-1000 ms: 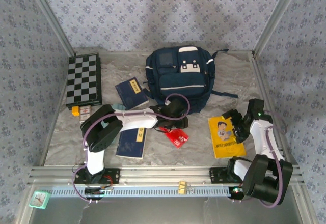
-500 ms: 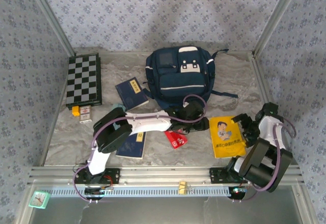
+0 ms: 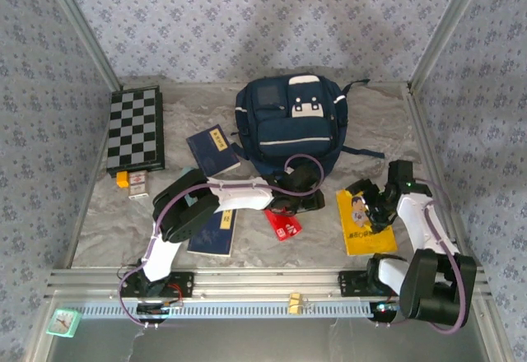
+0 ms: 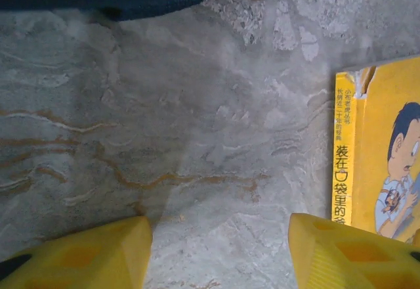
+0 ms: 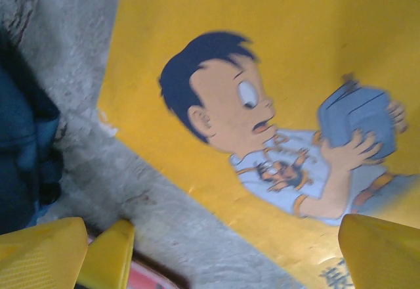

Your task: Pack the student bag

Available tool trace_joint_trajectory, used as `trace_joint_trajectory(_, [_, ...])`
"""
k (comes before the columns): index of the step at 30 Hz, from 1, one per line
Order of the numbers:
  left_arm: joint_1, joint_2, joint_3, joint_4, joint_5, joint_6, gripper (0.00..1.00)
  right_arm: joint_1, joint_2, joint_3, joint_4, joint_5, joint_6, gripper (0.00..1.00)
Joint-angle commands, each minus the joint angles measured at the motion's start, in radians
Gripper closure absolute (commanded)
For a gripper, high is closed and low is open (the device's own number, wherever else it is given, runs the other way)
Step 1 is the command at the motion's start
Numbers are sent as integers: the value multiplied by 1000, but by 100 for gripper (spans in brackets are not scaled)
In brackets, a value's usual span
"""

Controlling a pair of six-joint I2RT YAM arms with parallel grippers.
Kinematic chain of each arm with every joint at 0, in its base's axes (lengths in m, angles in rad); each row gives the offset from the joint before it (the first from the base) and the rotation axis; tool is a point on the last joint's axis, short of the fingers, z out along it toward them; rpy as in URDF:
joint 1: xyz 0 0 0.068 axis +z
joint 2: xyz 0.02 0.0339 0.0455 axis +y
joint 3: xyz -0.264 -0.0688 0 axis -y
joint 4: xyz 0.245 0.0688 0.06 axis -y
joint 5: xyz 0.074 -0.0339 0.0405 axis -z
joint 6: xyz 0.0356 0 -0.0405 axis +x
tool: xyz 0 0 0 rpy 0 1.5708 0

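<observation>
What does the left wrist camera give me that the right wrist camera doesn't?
Left wrist, not right: the left gripper, open over the marble table, and a legible lettering column on the yellow book. Right wrist, not left: the right gripper, open above the cover, the blue box its cartoon boy holds, a red item's edge. Both: book, boy, table.

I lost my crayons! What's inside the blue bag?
The bag shows just its outside: front pockets and a white patch. No opening faces the camera, so anything inside is hidden by the fabric.
</observation>
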Motion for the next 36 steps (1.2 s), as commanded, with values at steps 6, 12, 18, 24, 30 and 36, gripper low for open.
trace_joint_trajectory(6, [-42,-8,59,30,-2,-10,43,-174,68,114,-116,132,-138,0])
trace_joint_trajectory(12, [-66,37,127,22,13,-4,43,-357,181,115,-64,143,-294,0])
trace_joint_trajectory(18, [-74,72,163,20,19,-13,44,-391,264,74,-8,96,-327,0])
trace_joint_trajectory(24, [-73,104,200,1,-3,-2,45,-321,205,13,-14,29,-276,0])
trace_joint_trajectory(30, [-44,112,187,-4,-15,1,46,-182,111,-15,-19,-51,-119,0])
trace_joint_trajectory(36, [14,80,165,-59,-46,66,46,12,12,-40,56,-90,84,0])
